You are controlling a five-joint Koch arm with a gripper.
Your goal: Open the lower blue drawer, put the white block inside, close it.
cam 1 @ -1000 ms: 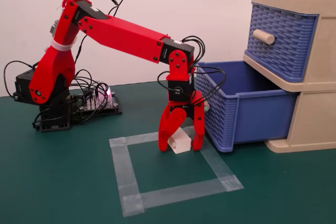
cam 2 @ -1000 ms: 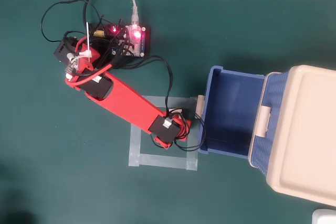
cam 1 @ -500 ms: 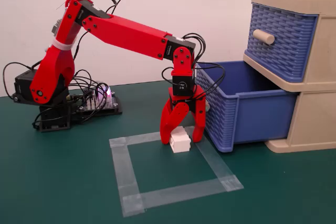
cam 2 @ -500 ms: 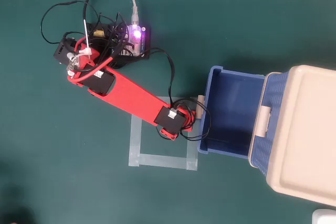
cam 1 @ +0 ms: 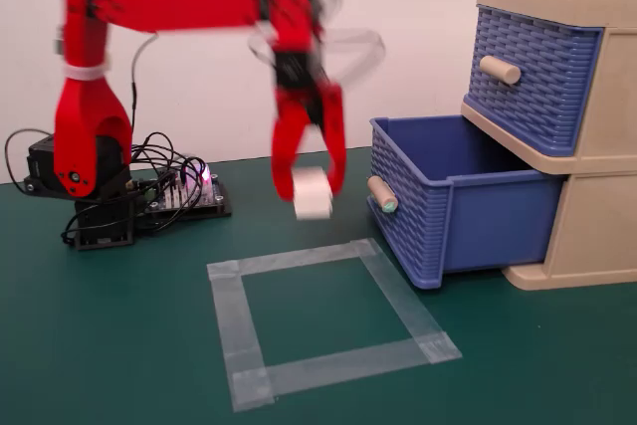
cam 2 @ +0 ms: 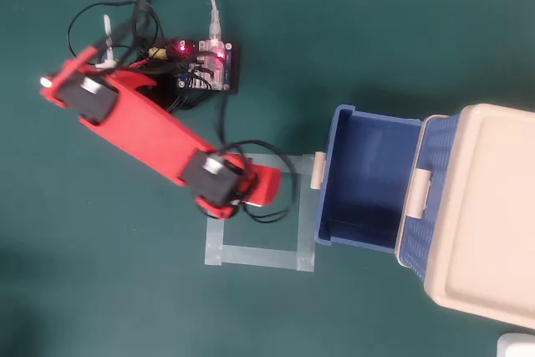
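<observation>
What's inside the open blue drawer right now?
Nothing that shows. In the overhead view the lower blue drawer shows a bare blue floor, but its back part is hidden under the cabinet. The white block is outside, held up in the gripper.

The red arm stands on its base at the far left of the fixed view. Its lower link rises nearly straight up, and the upper link runs almost level to the right, high above the table. At the wrist it bends down, so the gripper hangs pointing at the table, well above it. The wrist and gripper are blurred in this view. The two fingers are clamped on the white block, which is off the table between their tips. From overhead the arm slants from the far left toward the right, the gripper end nearest the right.
</observation>
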